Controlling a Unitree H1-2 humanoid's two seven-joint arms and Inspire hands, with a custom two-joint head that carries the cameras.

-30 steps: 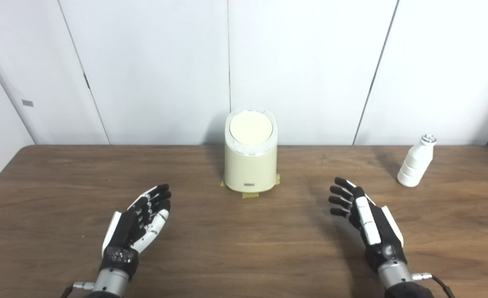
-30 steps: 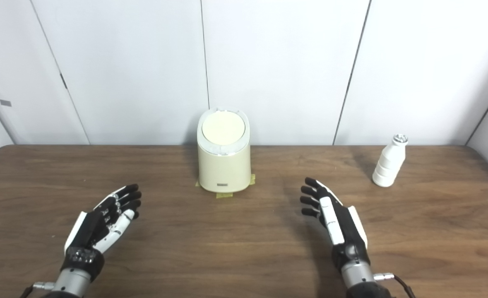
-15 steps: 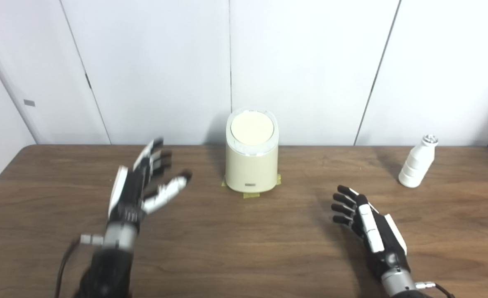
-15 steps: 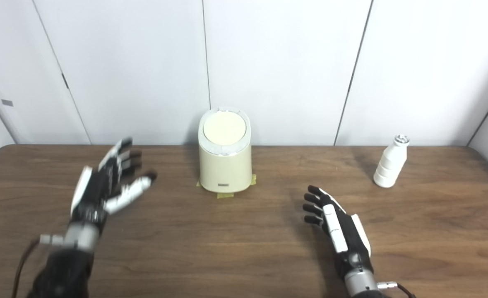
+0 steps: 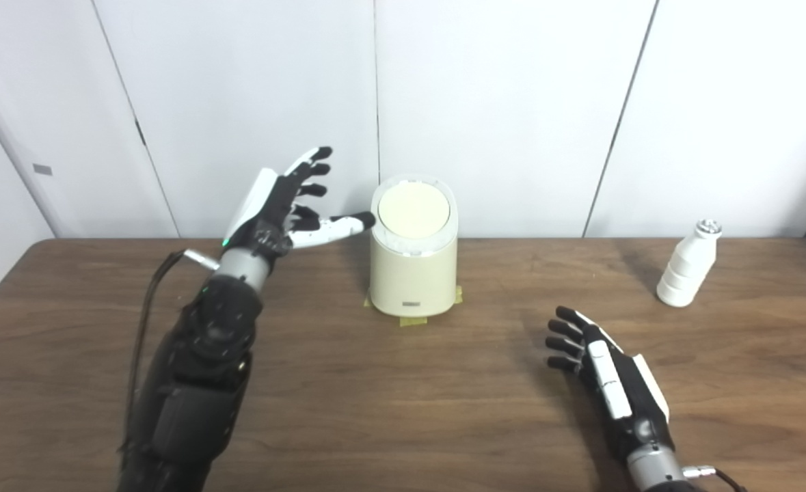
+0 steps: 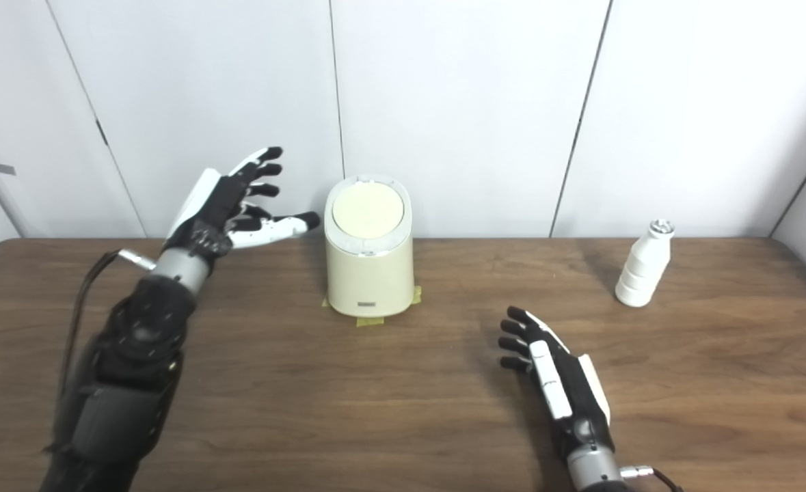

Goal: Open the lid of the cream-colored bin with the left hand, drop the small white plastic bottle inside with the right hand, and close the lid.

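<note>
Cream bin (image 5: pixel 413 273) with unreadable dark label (image 5: pixel 413 304), lid (image 5: pixel 414 211) down, both hands' fingers (image 5: pixel 310 169) spread, empty

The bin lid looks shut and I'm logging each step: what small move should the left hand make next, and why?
Probably carry the left hand a little right onto the lid. The hand is open, raised beside the cream-colored bin, thumb tip near its rim, and the lid is closed; the small white plastic bottle stands untouched.
</note>
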